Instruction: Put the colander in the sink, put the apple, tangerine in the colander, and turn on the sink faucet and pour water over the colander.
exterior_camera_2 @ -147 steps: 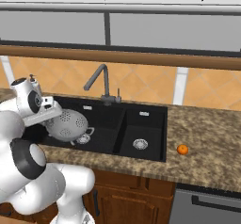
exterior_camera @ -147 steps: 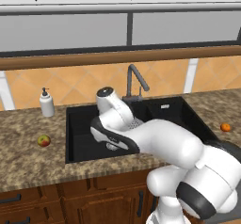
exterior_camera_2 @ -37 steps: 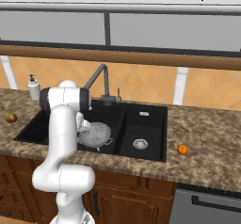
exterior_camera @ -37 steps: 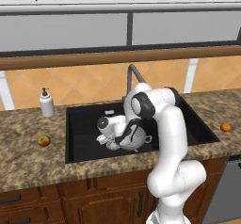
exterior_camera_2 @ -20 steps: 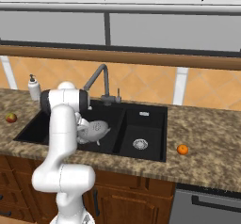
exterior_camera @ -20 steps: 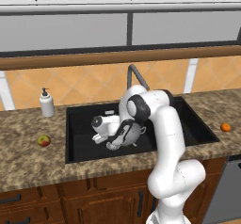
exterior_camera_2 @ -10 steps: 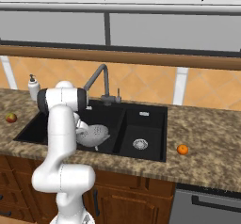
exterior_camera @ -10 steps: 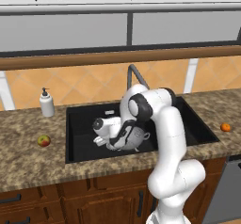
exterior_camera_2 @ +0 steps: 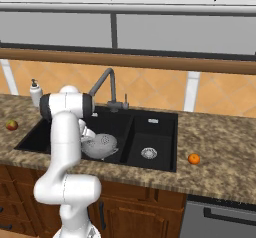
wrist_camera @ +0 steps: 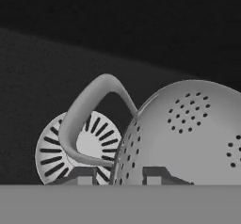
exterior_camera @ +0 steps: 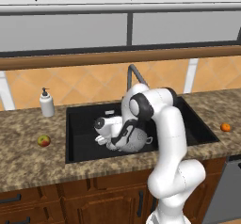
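In the left base view the white arm bends down into the large bowl of the black sink (exterior_camera: 80, 138), and the gripper (exterior_camera: 114, 143) sits low in it against the left side of the colander (exterior_camera: 134, 140). The colander lies in the large bowl toward the front edge, tipped over so that its dotted outside faces up, with a small loop handle showing at its right. The faucet (exterior_camera: 134, 73) rises behind the arm at the back edge of the sink. The apple (exterior_camera: 44, 140) lies on the counter (exterior_camera: 28, 157) left of the sink, near the front edge, and a soap bottle (exterior_camera: 46, 103) stands at the back edge of the counter, left of the sink. The tangerine (exterior_camera: 226, 127) lies on the counter right of the sink, well apart from the apple.

In the right base view the colander (exterior_camera_2: 102, 146) rests in the large bowl just beside the divider, partly behind the arm. The smaller bowl to its right shows a silver drain (exterior_camera_2: 148, 153). The tangerine (exterior_camera_2: 194, 158) lies on the counter just right of the sink, the apple (exterior_camera_2: 11, 125) at the far left.

In the hand view the fingertips (wrist_camera: 153, 175) stand a little apart on either side of the colander's rim (wrist_camera: 123, 148), with its loop handle (wrist_camera: 89, 119) curving to the left over the large bowl's drain (wrist_camera: 56, 148). Whether the jaws press on the rim cannot be told.
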